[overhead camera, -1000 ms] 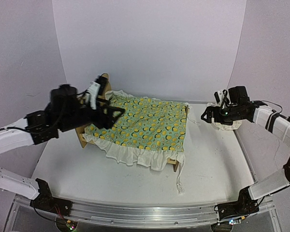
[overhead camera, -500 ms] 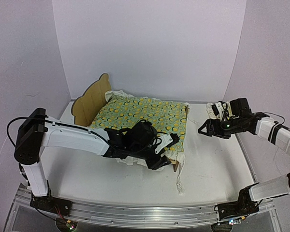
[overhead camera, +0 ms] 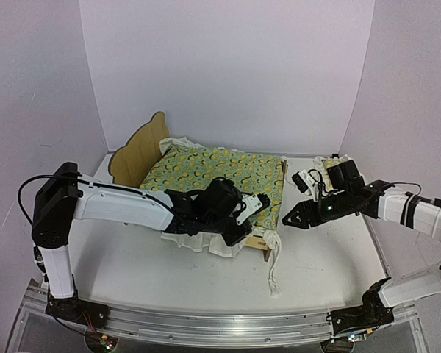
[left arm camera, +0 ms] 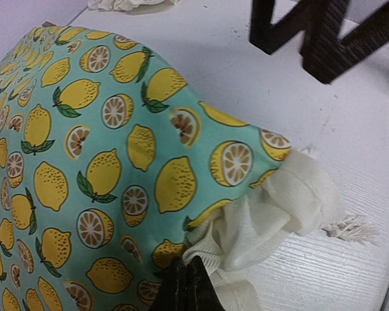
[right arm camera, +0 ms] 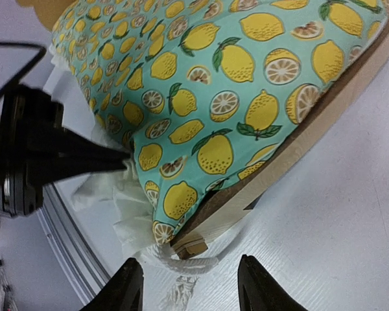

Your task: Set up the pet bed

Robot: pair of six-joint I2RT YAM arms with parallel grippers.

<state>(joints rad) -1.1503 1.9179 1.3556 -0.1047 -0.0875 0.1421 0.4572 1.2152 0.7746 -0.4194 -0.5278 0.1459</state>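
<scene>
I am seeing the pet bed standing toward the back left of the worktop. Its curved headboard is facing left and the lemon-print blanket is lying over it. My left arm is lying stretched along the bed's near side, with the left hand sitting at the blanket's foot corner. It is clenched tight, and I think it is pinching the white ruffle, though the grip is sitting at the frame's very edge. A tasselled cord is trailing from that corner onto the worktop. My right hand is hovering just beside the wooden foot rail, jaws standing apart and grasping nothing. The small pillow is lying behind that arm.
</scene>
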